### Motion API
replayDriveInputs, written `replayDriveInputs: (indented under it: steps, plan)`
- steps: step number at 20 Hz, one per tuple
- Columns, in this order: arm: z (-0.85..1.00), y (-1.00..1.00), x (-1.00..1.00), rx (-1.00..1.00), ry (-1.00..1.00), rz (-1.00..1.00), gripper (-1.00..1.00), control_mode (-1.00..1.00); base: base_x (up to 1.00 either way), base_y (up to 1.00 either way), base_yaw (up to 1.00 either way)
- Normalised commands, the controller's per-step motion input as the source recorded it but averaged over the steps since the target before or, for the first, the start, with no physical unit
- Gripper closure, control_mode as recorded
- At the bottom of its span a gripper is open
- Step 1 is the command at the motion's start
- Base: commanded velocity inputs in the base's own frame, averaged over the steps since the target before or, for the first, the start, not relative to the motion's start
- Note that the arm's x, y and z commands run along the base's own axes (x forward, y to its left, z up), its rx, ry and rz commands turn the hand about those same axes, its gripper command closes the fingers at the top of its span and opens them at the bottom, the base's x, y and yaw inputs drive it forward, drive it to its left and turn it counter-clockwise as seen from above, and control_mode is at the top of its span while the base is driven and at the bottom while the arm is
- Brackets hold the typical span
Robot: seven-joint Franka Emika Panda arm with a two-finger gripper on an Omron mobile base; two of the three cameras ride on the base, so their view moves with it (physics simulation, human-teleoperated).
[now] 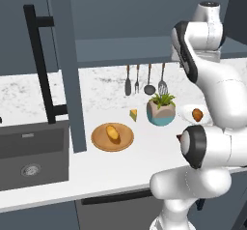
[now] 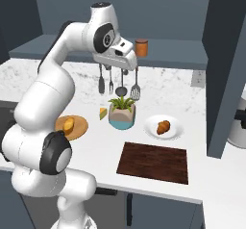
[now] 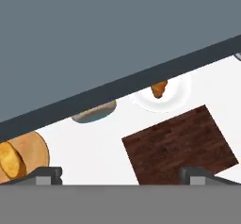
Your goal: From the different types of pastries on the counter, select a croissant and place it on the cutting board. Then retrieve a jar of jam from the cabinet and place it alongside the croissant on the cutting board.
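Two pastries sit apart on the plain white counter. At left, a pale golden-yellow oblong pastry lies on a round light-tan wooden plate. Next come a small yellow cheese wedge and a potted green plant. Right of these, an orange-brown croissant rests on a white plate. Nearer, the dark reddish-brown rectangular cutting board lies bare. Higher up, the gripper, fingers spread wide and holding nothing, hangs just beside the small orange-brown jam jar on the slate cabinet shelf.
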Motion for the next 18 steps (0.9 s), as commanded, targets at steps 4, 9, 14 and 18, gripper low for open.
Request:
replayDriveInputs:
  steps: [4,9,14,18]
  plan:
    - [0.22,-0.48,0.31,-0.02,-0.34,-0.1,-1.0,-1.0,0.0,0.0,0.0]
    - [0.07,-0.1,0.24,-0.02,-0.49,-0.03,-1.0,-1.0,0.0,0.0,0.0]
    - [0.4,0.0,0.06,0.0,-0.29,-0.02,-1.0,-1.0,0.0,0.0,0.0]
    - [0.36,0.0,0.14,-0.14,-0.5,-0.06,-1.0,-1.0,0.0,0.0,0.0]
